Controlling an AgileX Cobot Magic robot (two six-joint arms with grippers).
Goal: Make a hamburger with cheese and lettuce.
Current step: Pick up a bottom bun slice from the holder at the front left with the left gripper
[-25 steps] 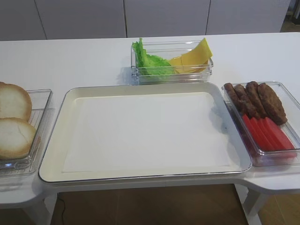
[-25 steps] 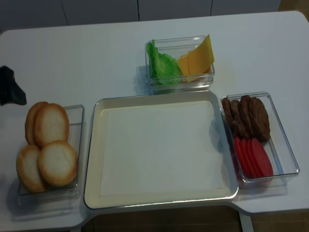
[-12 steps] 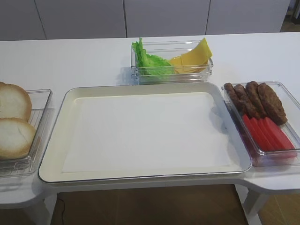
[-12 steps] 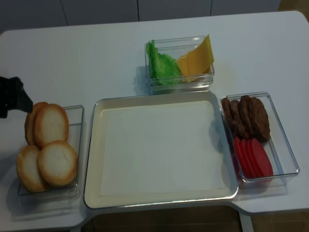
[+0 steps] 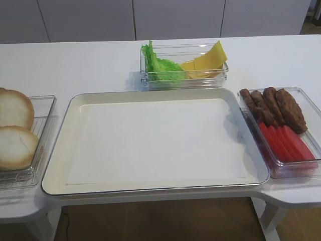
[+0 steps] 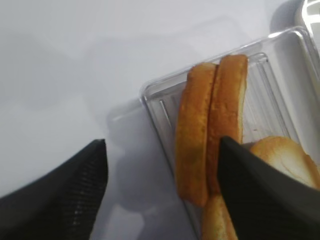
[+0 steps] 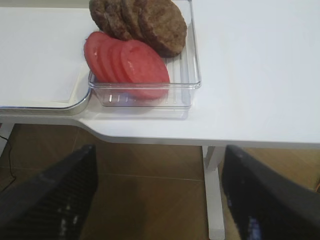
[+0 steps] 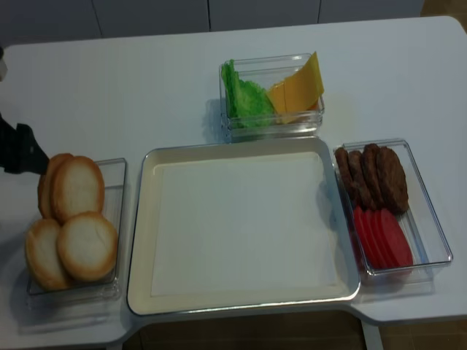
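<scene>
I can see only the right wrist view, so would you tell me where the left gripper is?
Observer: The left gripper is open, its fingers above and beside two upright bun slices in their clear container.
Operator: Is anything on the tray?
Observer: No, the tray holds only its white liner.
Operator: Where are the cheese and lettuce?
Observer: Cheese and lettuce share one clear box behind the tray.

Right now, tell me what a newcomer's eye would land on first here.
The big cream tray fills the table's middle with nothing on it. Colour rings it: green lettuce and yellow cheese behind, red slices and brown patties at right, buns at left, where the left hand hovers beside two upright slices.
</scene>
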